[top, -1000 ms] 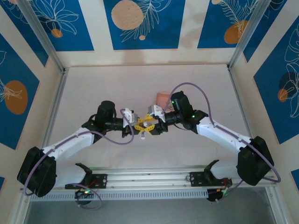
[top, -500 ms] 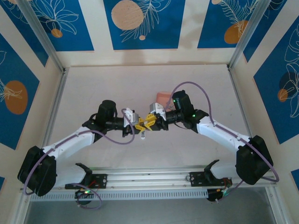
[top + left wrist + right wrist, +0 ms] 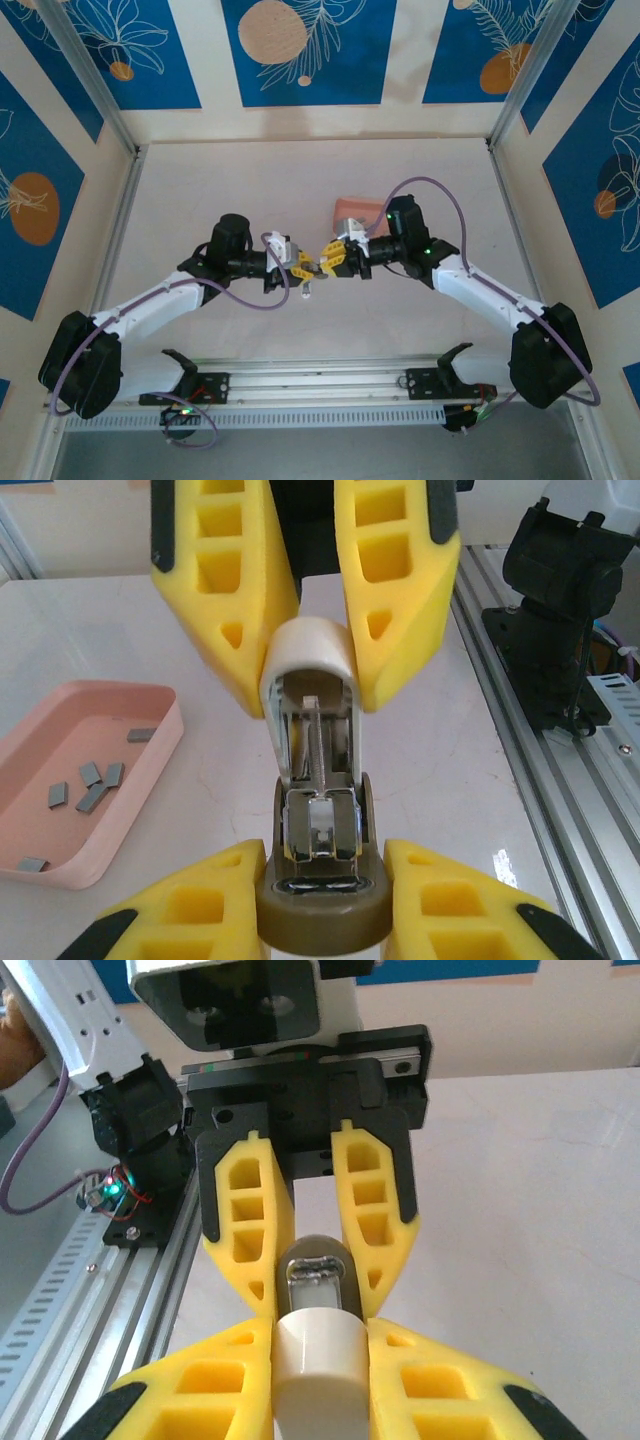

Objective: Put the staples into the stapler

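A small stapler (image 3: 316, 780) is held above the table between both grippers, its white lid (image 3: 310, 655) swung away from the olive base (image 3: 322, 925) so the metal channel shows. My left gripper (image 3: 325, 865) is shut on the olive base. My right gripper (image 3: 320, 1330) is shut on the white lid (image 3: 318, 1360), with the left gripper's fingers (image 3: 245, 1210) facing it. From above, the left gripper (image 3: 301, 266) and right gripper (image 3: 330, 262) meet tip to tip over the stapler (image 3: 313, 279). Several grey staples (image 3: 90, 785) lie in the pink tray (image 3: 168, 742).
The pink tray (image 3: 356, 210) sits on the table just behind the right wrist. An aluminium rail (image 3: 320, 385) with black arm mounts (image 3: 560, 630) runs along the near edge. Walls close off the back and sides of the white table (image 3: 250, 190).
The right gripper has closed on the stapler's white lid and its arm has drawn back to the right. The left gripper has kept its hold and barely moved.
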